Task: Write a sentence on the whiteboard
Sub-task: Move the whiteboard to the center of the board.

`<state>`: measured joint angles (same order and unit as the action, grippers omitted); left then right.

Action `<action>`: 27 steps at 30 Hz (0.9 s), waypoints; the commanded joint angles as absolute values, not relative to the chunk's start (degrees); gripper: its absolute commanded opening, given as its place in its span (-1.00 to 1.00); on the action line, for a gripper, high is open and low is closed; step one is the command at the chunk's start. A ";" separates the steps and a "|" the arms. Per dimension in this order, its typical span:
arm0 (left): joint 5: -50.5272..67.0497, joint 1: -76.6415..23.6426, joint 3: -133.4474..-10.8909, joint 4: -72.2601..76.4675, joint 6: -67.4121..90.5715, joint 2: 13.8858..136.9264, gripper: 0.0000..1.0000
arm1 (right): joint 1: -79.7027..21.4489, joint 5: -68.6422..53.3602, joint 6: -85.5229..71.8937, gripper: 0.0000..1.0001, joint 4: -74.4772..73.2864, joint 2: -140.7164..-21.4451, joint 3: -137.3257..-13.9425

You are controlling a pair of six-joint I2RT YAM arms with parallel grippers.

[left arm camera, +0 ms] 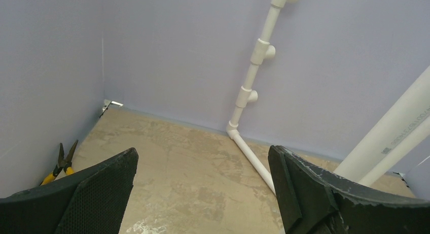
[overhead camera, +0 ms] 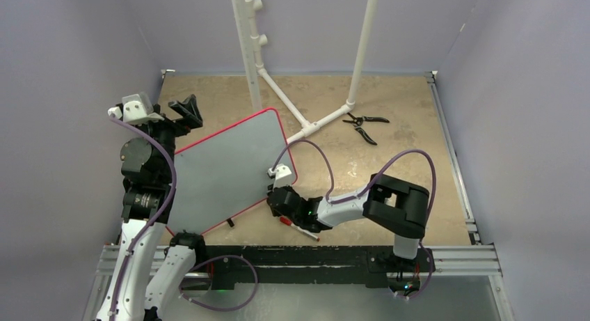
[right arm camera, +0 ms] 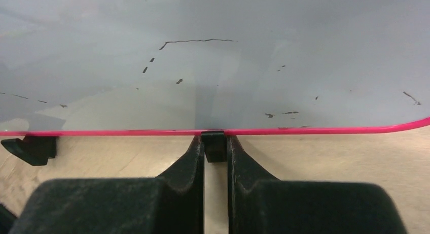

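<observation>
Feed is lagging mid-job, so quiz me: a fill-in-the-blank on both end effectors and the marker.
The left end effector stands wide ____, holding nothing. The right end effector is ____ on a small black foot of the large grey-white whiteboard with thin red rim. The slim white-and-red marker lies on the beige ____, off the board. Missing: open; shut; table.

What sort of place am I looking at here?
Likely a robot lab test cell: plain lilac partition walls enclose a tan tabletop, with two robot arms bolted to a black metal rail.
</observation>
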<state>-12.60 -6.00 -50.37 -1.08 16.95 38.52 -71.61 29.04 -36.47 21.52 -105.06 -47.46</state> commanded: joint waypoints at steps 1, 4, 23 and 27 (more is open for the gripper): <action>-11.30 -5.67 -54.18 0.09 17.65 38.88 0.99 | -66.52 37.59 -42.27 -1.00 11.92 -104.94 -44.53; -10.37 -5.63 -55.39 -2.47 17.85 39.32 0.99 | -64.61 38.49 -41.33 -1.00 13.37 -103.94 -43.12; -3.18 -5.62 -57.81 -9.44 17.45 40.02 0.99 | -59.50 43.71 -35.29 -1.00 17.33 -100.55 -40.70; -0.33 -5.65 -59.58 -14.24 15.82 40.05 0.99 | -59.78 43.44 -33.97 -0.89 17.94 -98.08 -39.68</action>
